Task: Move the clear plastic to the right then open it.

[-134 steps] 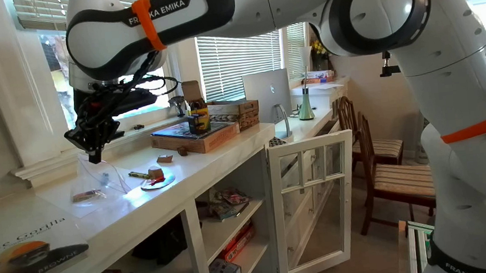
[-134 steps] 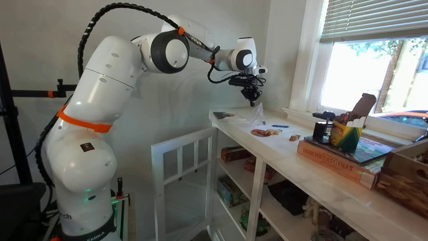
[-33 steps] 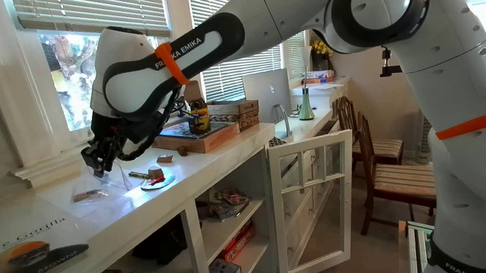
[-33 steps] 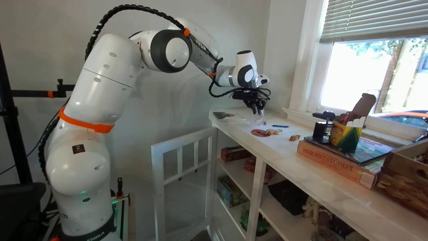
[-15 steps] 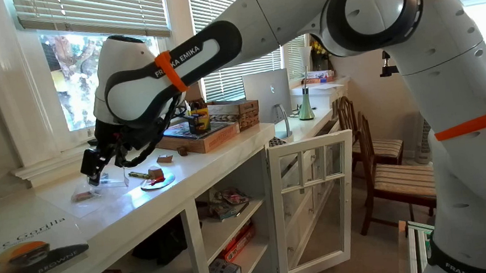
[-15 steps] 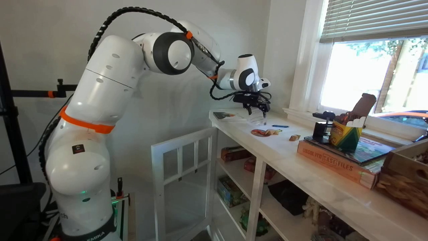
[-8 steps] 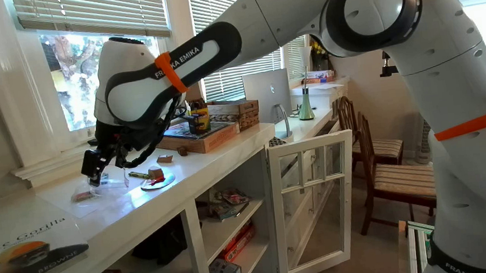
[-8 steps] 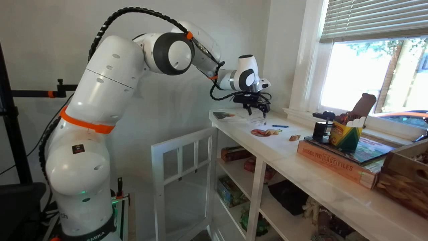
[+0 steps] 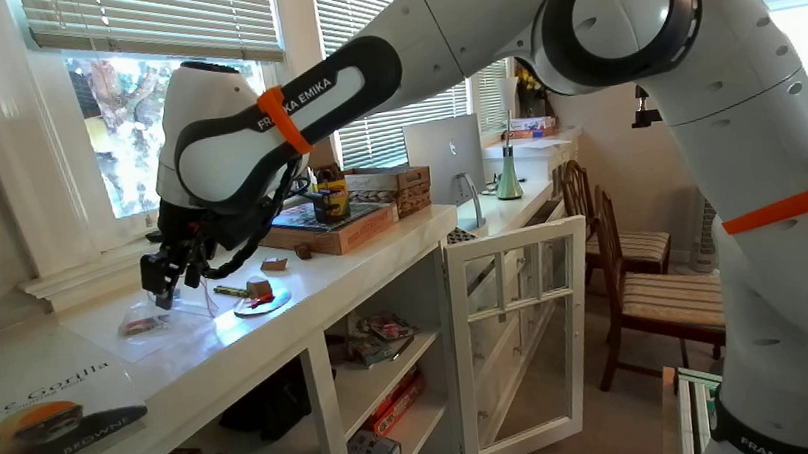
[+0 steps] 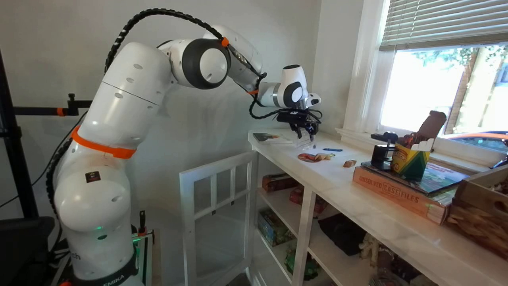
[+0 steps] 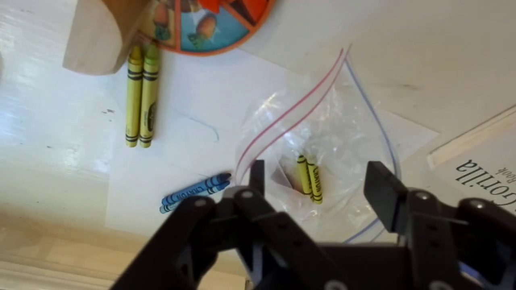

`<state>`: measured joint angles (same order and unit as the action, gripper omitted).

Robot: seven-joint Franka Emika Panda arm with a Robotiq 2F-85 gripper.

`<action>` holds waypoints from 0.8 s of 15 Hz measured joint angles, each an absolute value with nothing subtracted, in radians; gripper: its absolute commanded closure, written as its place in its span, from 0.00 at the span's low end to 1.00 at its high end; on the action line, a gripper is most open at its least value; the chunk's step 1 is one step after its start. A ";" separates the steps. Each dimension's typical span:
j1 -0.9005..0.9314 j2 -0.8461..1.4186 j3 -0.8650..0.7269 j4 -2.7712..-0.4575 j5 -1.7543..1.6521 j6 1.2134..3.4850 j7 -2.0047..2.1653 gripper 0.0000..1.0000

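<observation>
The clear plastic is a see-through zip bag [image 11: 342, 133] on a white paper sheet, with pink and blue seal lines bowed apart in the wrist view. Inside or beneath its film show two yellow crayons [image 11: 310, 179] and a brownish piece. My gripper [image 11: 316, 173] stands open over the bag, the crayons seen between its fingers. One finger lies by the pink seal, the opposite one by the blue seal; whether they touch the film I cannot tell. In both exterior views the gripper [image 9: 179, 289] hangs low above the bag [image 10: 307, 145], at the counter's far end in the second.
Blue crayons [image 11: 195, 191], yellow-green crayons [image 11: 141, 100], a wooden block [image 11: 94, 40] and a picture disc [image 11: 217, 34] lie beside the bag. A book [image 9: 45, 425] borders it. The orange box [image 10: 397, 194] and crayon carton [image 10: 410, 161] stand farther along, near the windowsill.
Over the last seconds my gripper has come down and spread its fingers; within the last half second they have drawn partly together. The bag, peaked earlier, now sits lower and spread out.
</observation>
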<state>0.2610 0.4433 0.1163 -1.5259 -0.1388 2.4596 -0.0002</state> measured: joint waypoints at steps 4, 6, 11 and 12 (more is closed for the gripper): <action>0.260 0.443 0.116 -1.524 -0.133 2.461 0.000 0.96; 0.260 0.443 0.116 -1.524 -0.132 2.462 0.000 1.00; 0.258 0.442 0.116 -1.519 -0.131 2.467 0.003 1.00; 0.258 0.441 0.116 -1.518 -0.131 2.467 0.005 1.00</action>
